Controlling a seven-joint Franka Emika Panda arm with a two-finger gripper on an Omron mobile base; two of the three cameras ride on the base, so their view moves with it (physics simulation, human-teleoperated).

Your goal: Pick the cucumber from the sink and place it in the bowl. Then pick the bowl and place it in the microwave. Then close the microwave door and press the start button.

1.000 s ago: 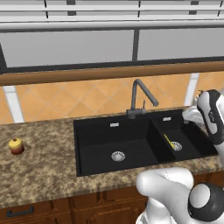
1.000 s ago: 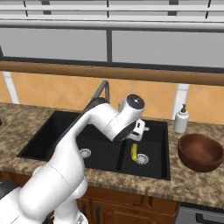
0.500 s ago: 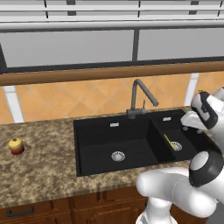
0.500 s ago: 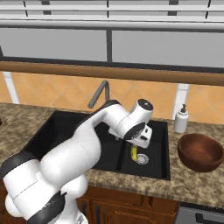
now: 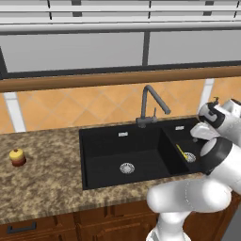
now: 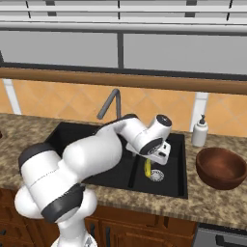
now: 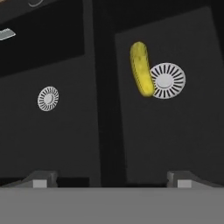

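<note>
The sink [image 5: 127,155] is shown as a black double basin set into the speckled granite table [image 5: 42,183], with a grey angular faucet [image 5: 149,106] at its rear edge. 2 round silver drains are seen in the hand view — one in each basin. The cucumber [image 7: 141,68] is seen lying flat on the floor of the basin on the robot's right, its lower end touching the rim of that basin's drain [image 7: 166,80]; in the left base view it appears as a thin yellow-green stick [image 5: 180,151] beside the same drain, and in the right base view [image 6: 147,167] it is partly hidden under the hand.

The gripper [image 7: 111,179] is held above the sink with its jaws spread wide apart and nothing between them; the 2 fingertips [image 7: 41,178] stand near the lower corners of the hand view, over the divider between the basins, and the cucumber lies well ahead of them, apart from both.

The bowl [image 6: 222,167] — round, dark-brown, empty — rests on the table to the right of the sink, near a white soap dispenser [image 6: 199,130]. A small round yellow-and-red fruit [image 5: 18,156] sits on the table well to the left of the sink.
</note>
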